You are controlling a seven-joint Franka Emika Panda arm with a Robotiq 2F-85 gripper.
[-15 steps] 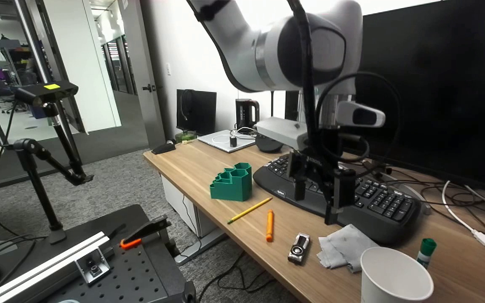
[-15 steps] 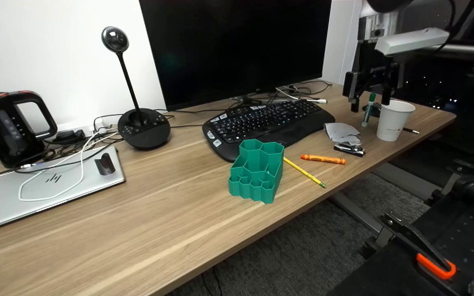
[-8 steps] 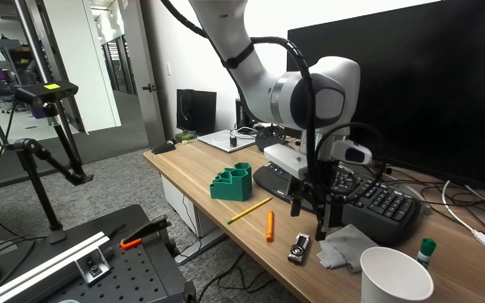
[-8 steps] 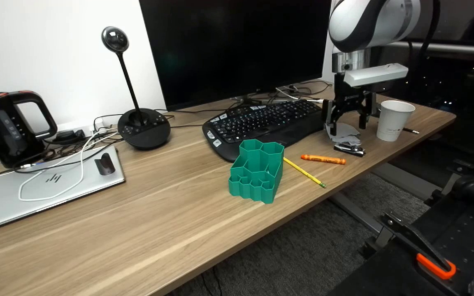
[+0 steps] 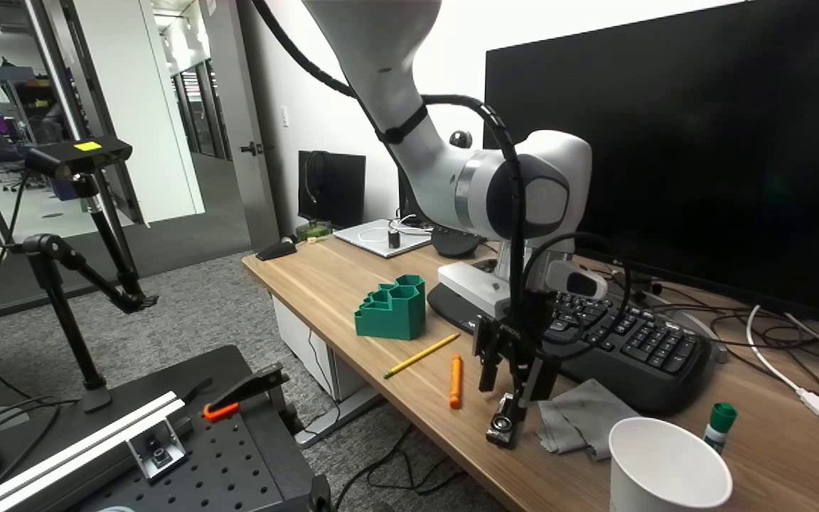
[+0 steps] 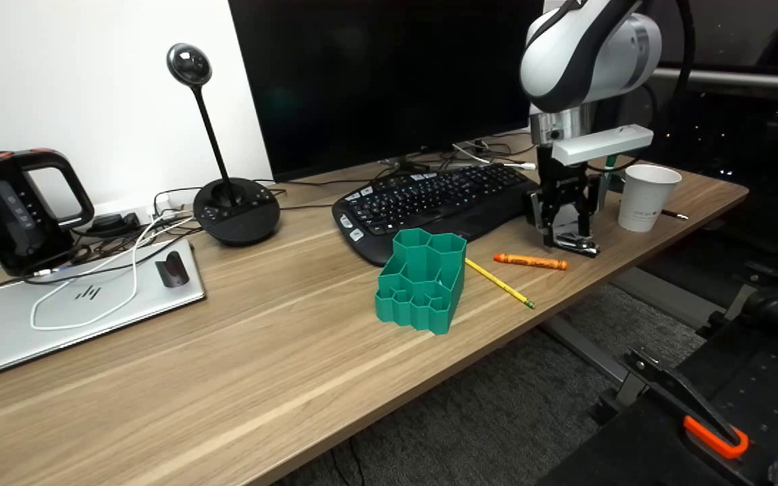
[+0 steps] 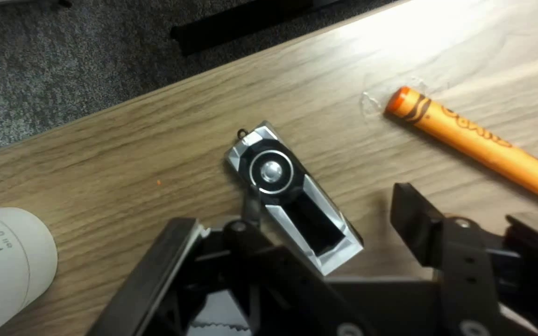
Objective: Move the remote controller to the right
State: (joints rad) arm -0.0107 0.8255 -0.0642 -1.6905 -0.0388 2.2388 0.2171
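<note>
Presently, the black two-fingered gripper stands low over the light wood-grain desk, its fingers set wide with a clear gap between them. Within that gap lies the small silver-and-black rectangular remote, flat on the desk near its edge, round dial uppermost. One fingertip overlaps the remote's outline in the wrist view; whether it touches cannot be told. Outside the other finger lies an orange wax crayon, apart from the remote. On the remote's opposite side is a folded grey cloth, and beyond it stand a white paper cup and a green-capped white marker. A yellow wooden pencil lies between the crayon and a green honeycomb-celled organizer. Behind these, a black curved keyboard rests before a wide black monitor.
</note>
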